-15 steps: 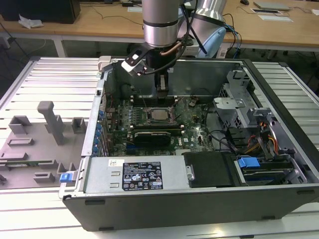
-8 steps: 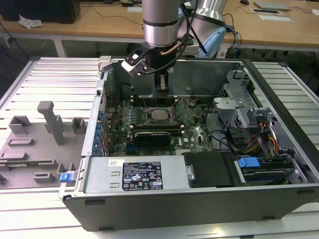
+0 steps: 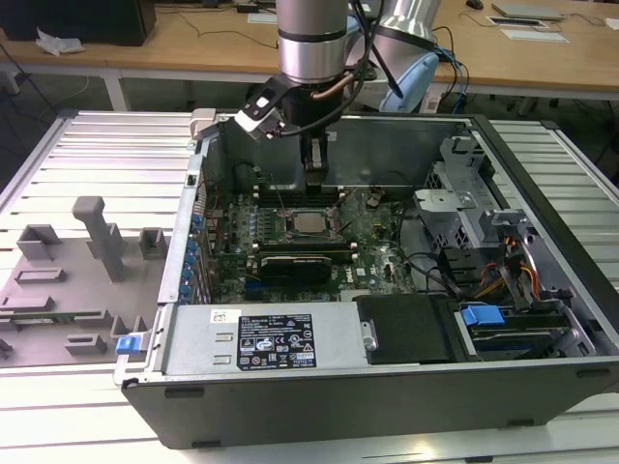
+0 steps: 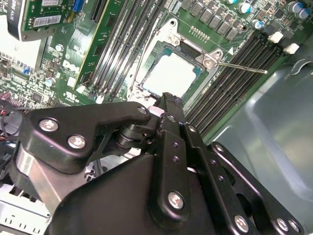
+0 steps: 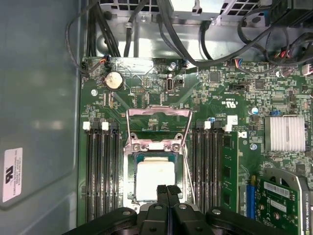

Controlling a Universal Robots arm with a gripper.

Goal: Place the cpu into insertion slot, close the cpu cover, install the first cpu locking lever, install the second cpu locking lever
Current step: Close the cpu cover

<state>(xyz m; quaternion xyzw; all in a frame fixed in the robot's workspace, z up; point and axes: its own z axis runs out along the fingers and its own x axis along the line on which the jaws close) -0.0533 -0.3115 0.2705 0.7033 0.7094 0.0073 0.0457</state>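
My gripper (image 5: 167, 189), closed empty, hovers by the seated cpu (image 5: 155, 177); the cpu cover (image 5: 159, 112) stands open, and I judge a slow, square push suits it.

Open computer case (image 3: 387, 406), green motherboard (image 5: 234, 98), black memory slots (image 5: 100, 171), coin battery (image 5: 113, 80), grey fixture blocks (image 3: 94, 232)

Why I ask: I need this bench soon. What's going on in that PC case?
A robot arm reaches into the open computer case. Its gripper, shut and empty, hovers close over the cpu, which already lies in the insertion slot. The cpu cover looks flipped up, not yet closed over the chip.
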